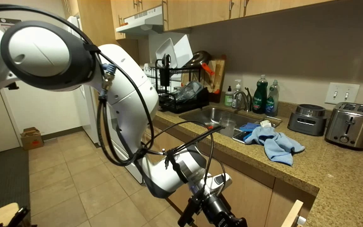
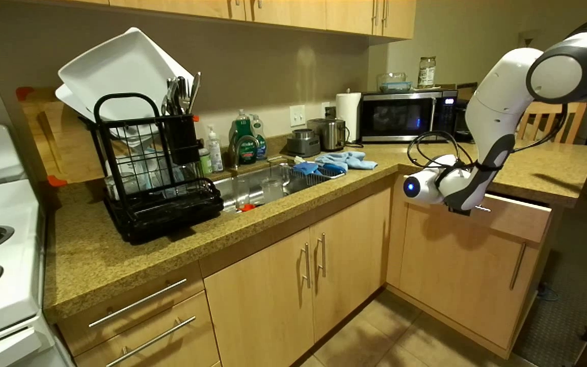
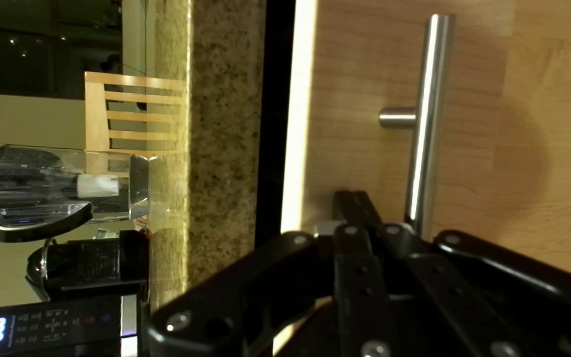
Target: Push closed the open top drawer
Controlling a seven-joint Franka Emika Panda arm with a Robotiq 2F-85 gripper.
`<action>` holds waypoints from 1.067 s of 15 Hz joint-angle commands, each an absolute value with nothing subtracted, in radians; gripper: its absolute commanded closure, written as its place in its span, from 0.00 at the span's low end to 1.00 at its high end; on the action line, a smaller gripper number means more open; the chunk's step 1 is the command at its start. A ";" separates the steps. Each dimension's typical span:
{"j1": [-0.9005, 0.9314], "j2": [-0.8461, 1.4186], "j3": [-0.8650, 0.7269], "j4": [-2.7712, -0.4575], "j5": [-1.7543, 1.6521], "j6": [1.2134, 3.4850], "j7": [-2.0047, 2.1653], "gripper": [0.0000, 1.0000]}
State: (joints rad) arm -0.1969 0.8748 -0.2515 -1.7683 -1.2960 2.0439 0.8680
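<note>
Robotiq gripper (image 3: 351,197): jaws together, empty, beside the bar handle (image 3: 428,114) of the top drawer (image 3: 352,99), which stands ajar.

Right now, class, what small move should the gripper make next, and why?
Probably a gentle push inward: the closed gripper seems to face the drawer front, beside the handle, while a dark gap under the counter shows the drawer isn't fully shut.

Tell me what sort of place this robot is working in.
A kitchen, though I can't tell if it's a home's or an office's: there's a stove, a sink and a toaster.
</note>
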 commanded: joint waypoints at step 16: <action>-0.148 0.770 -0.098 -1.878 -1.260 2.120 0.853 1.00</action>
State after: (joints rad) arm -0.1844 0.8677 -0.1634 -1.7546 -1.2929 2.0639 0.8689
